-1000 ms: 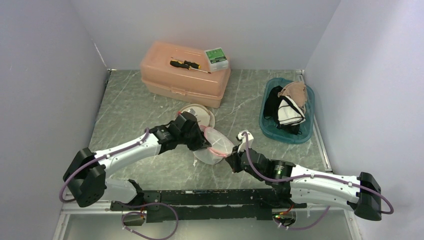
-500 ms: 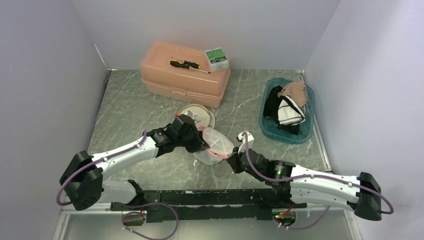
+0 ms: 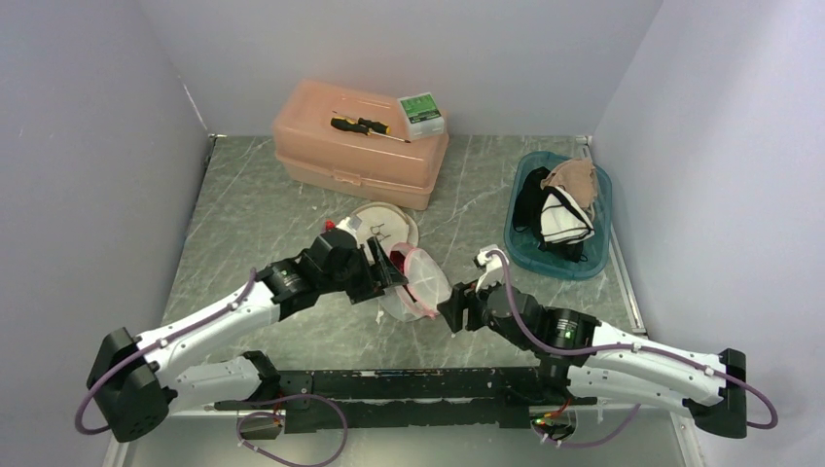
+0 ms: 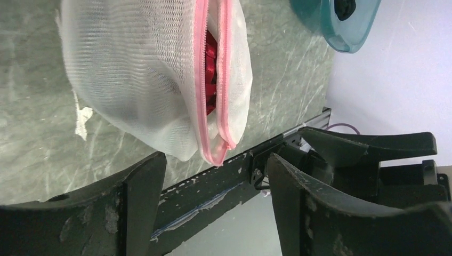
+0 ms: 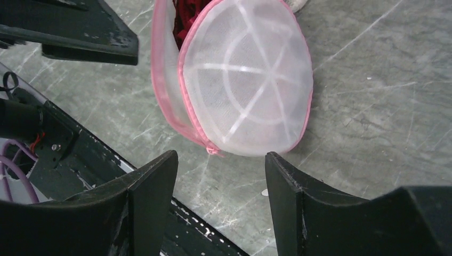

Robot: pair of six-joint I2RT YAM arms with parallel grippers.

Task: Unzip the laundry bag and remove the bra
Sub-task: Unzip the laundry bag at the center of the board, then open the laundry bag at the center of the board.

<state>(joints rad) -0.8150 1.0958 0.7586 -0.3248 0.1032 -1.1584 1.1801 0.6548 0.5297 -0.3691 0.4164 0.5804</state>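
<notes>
The laundry bag (image 3: 416, 284) is a round white mesh pouch with a pink zipper, lying at the table's middle. Its zipper stands partly parted (image 4: 213, 80), and the red bra (image 4: 211, 66) shows through the gap. The right wrist view shows the bag's domed side (image 5: 250, 80) and a bit of the bra (image 5: 186, 16) at its top. My left gripper (image 3: 389, 270) is open just left of the bag, nothing between its fingers (image 4: 144, 186). My right gripper (image 3: 457, 309) is open too, just right of the bag, with the zipper end (image 5: 213, 149) in front of its fingers.
A peach toolbox (image 3: 360, 146) at the back carries a screwdriver (image 3: 365, 125) and a green-white box (image 3: 421, 112). A teal basin (image 3: 587, 263) of clothes stands at the right. A flat white disc lies behind the bag. A black rail (image 3: 389, 384) runs along the near edge.
Both grippers were shut on the bag and now stand open, having let go. The left arm has drawn back toward the left; the right gripper has backed off slightly.
</notes>
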